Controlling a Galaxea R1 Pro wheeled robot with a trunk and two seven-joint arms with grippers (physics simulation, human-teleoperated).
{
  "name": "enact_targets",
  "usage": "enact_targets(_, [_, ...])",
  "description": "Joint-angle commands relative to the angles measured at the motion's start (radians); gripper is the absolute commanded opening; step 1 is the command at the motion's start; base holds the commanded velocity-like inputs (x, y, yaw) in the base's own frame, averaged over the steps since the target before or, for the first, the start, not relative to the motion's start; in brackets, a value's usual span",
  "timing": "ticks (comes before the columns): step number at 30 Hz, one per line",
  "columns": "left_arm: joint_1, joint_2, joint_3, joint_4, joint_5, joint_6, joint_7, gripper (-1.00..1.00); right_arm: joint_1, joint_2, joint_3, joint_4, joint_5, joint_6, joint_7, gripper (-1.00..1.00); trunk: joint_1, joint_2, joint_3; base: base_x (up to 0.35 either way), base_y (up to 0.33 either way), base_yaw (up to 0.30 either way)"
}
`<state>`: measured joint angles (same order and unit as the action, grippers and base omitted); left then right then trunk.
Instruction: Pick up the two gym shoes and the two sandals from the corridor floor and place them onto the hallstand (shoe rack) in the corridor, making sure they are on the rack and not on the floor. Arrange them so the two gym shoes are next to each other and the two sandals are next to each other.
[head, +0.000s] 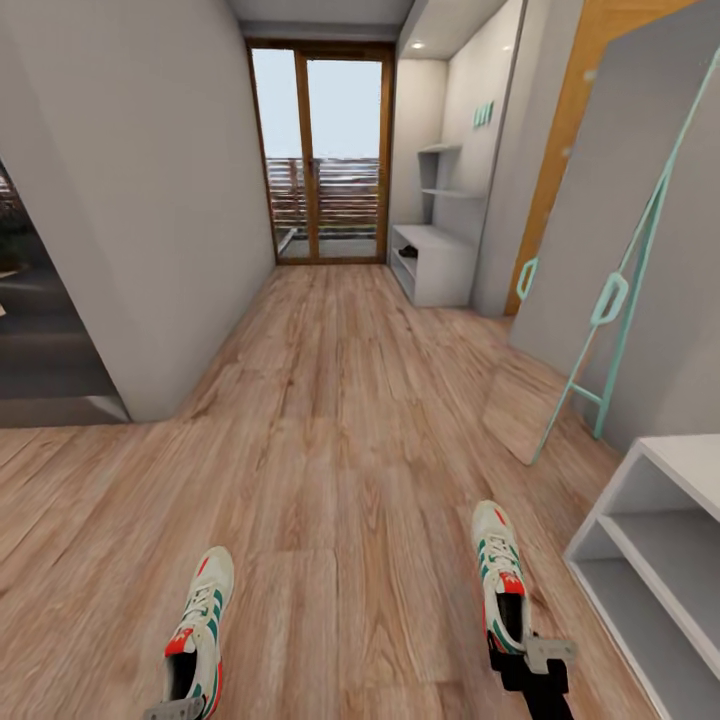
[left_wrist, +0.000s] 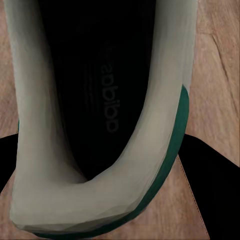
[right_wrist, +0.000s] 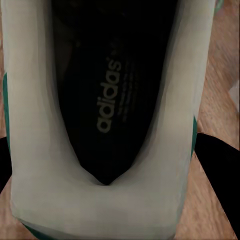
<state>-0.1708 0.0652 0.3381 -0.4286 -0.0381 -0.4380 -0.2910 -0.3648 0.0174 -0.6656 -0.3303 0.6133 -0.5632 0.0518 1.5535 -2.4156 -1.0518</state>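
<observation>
Two white gym shoes with green stripes and red-orange accents show low in the head view, toes pointing away from me. My left gripper (head: 176, 711) is shut on the heel of the left gym shoe (head: 200, 625). My right gripper (head: 527, 655) is shut on the heel of the right gym shoe (head: 498, 580). In each wrist view the heel collar and dark inside of a shoe (left_wrist: 100, 100) (right_wrist: 107, 100) sit between black fingers (left_wrist: 215, 175) (right_wrist: 220, 160). The hallstand (head: 432, 262) stands far down the corridor on the right, with wall shelves above it. The sandals are on the hallstand's lower shelf.
The wood-plank corridor floor (head: 340, 420) runs ahead to a glass door (head: 322, 150). A grey wall corner (head: 150, 250) juts in at the left. A teal-framed mirror (head: 620, 290) leans on the right wall. A white open-shelf unit (head: 655, 560) stands close at my right.
</observation>
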Motion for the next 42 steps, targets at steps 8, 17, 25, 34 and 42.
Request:
enact_targets(8, [0.000, -0.001, 0.005, 0.001, -0.004, -0.002, -0.010, -1.00, 0.000, 0.001, -0.010, 0.026, -0.041, -0.007, 0.008, -1.00, 0.000, 0.000, -0.001, 0.338, 0.000, 0.000])
enact_targets(17, [0.000, -0.003, 0.005, 0.001, -0.004, -0.002, -0.010, -1.00, 0.000, -0.001, -0.006, 0.049, 0.052, -0.010, 0.008, -1.00, 0.000, 0.000, -0.001, 0.338, 0.000, 0.000])
enact_targets(25, [0.000, -0.002, 0.008, 0.001, 0.004, -0.002, -0.010, -1.00, 0.000, -0.008, -0.010, 0.044, 0.064, -0.010, 0.008, -1.00, 0.000, 0.000, -0.001, 0.338, 0.000, 0.000])
enact_targets(34, [0.000, -0.004, 0.007, 0.001, 0.004, -0.003, -0.009, -1.00, 0.000, -0.010, -0.011, 0.048, 0.059, -0.009, 0.004, -1.00, 0.000, 0.000, -0.001, 0.338, 0.000, 0.000])
enact_targets(42, [0.000, -0.005, 0.007, 0.001, 0.005, -0.003, -0.010, -1.00, 0.000, -0.010, -0.010, 0.051, 0.061, -0.006, 0.007, -1.00, 0.000, 0.000, -0.001, 0.338, 0.013, 0.000])
